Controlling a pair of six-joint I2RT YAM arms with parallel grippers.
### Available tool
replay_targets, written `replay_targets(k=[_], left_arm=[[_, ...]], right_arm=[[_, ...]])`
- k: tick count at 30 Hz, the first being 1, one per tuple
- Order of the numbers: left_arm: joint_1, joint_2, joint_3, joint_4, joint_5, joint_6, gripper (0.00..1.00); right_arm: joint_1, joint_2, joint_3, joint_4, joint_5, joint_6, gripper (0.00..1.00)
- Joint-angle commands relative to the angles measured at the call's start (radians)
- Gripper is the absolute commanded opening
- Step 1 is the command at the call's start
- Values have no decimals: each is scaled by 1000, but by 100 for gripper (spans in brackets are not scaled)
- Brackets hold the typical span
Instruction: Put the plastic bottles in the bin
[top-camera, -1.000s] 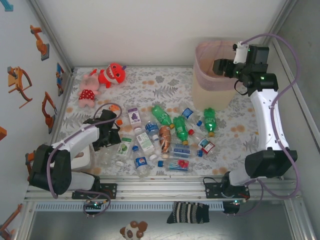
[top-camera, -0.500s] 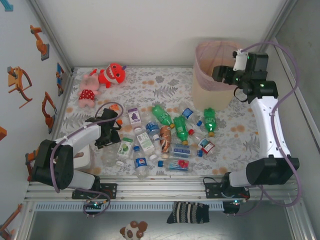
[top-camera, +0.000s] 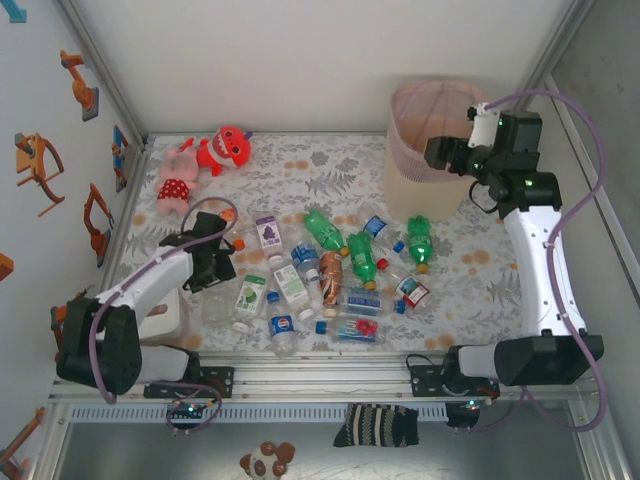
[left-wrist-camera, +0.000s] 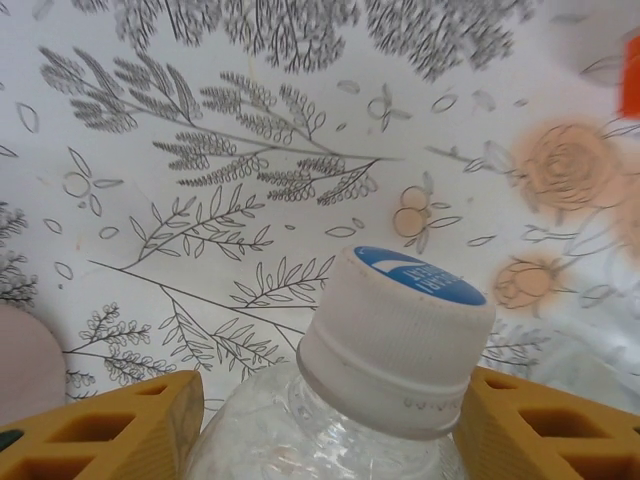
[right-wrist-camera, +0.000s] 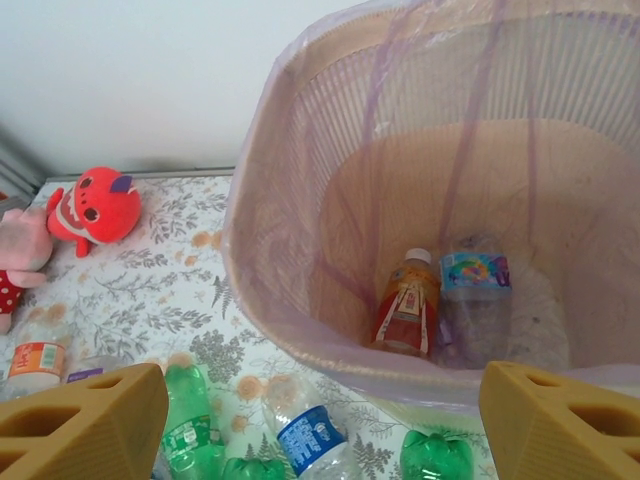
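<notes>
left gripper (left-wrist-camera: 330, 400) holds bottle (left-wrist-camera: 400, 340); right gripper (right-wrist-camera: 320, 400) at bin (right-wrist-camera: 270, 200)

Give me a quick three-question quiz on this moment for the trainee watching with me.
1. How many bottles lie in the bin?
2. True or false: the right gripper holds a bottle.
3. The left gripper grips a clear bottle whose cap is: A red, B white, C orange.

Key: 1. two; 2. false, its fingers are wide apart over the bin; 3. B.
</notes>
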Motion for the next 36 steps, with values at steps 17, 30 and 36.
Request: replay_targets(k=[17, 30, 36], left_arm=[[5, -506, 89, 366, 545, 115, 53], [-7, -530, 177, 732, 825, 9, 52], [-18, -500, 206, 882, 905, -69, 50]], right_arm=[[339, -144, -239, 328, -174, 45, 80], [645, -69, -276, 647, -330, 47, 82], [754, 3, -233, 744, -409, 45, 86]])
